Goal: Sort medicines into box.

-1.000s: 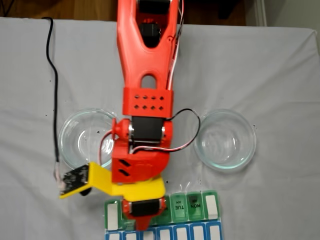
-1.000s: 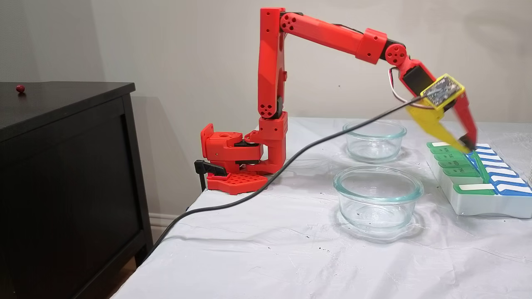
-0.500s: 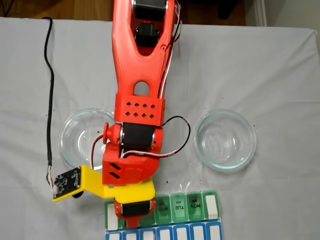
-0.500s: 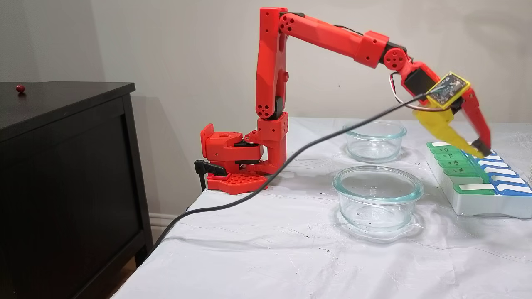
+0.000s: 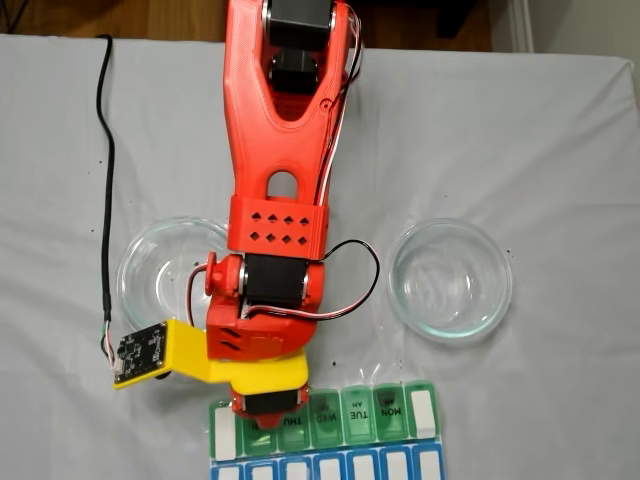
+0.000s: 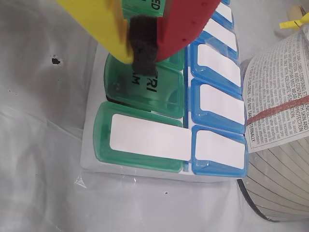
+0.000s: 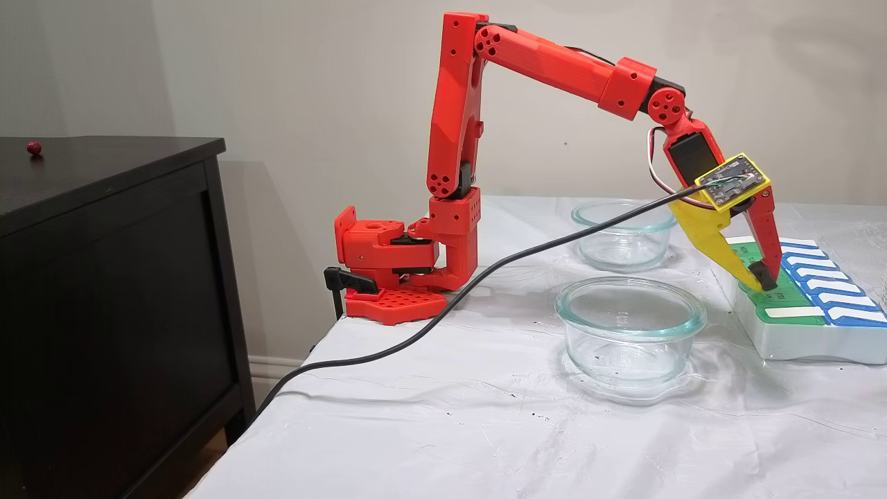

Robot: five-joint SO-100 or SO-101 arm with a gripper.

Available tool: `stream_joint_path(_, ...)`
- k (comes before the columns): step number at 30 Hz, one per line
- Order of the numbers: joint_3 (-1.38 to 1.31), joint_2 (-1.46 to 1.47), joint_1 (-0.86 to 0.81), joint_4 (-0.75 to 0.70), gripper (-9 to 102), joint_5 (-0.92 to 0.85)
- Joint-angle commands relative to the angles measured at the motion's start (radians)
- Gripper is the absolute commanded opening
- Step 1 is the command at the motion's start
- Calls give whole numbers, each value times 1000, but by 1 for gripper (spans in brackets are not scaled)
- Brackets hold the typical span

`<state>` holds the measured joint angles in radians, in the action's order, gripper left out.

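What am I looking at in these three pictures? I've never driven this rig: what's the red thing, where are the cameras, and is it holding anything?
The red thing is a small robot arm clamped to the table edge. One fixed view looks down from above, another from the side, and the wrist view rides on the arm. Its gripper has a yellow and a red finger, closed together over the green FRI lid of the pill organizer. No pill is visible between them. Two empty glass bowls sit on the white cloth.

Pill box (image 6: 140, 137) lies flat on the cloth, green and blue lids all closed, white labels up
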<state>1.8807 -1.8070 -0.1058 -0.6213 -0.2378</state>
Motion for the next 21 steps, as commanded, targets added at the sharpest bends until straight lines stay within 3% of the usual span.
stream_joint_path(1, -37, -9, -17, 8, 0, 17)
stream_joint_path(21, 75, 69, 41, -112, 0, -58)
